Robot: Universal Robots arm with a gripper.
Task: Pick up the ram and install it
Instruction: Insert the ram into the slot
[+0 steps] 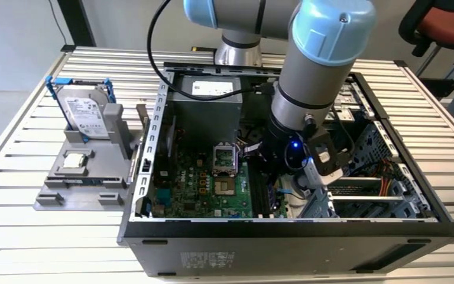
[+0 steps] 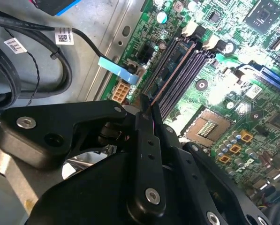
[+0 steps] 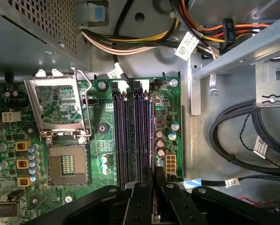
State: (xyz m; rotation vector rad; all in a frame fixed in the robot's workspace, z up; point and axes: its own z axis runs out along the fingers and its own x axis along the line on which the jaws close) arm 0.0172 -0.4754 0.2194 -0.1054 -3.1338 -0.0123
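While the arm reached down into the open PC case, the gripper was clamped on the ram, stick held edge-on between the fingers. Ram sat over the outermost memory slot, nearest the motherboard edge; whether fully seated, couldn't tell. CPU socket open beside the slots. Hard drive stood on a grey stand on the worktop, exterior view's left.
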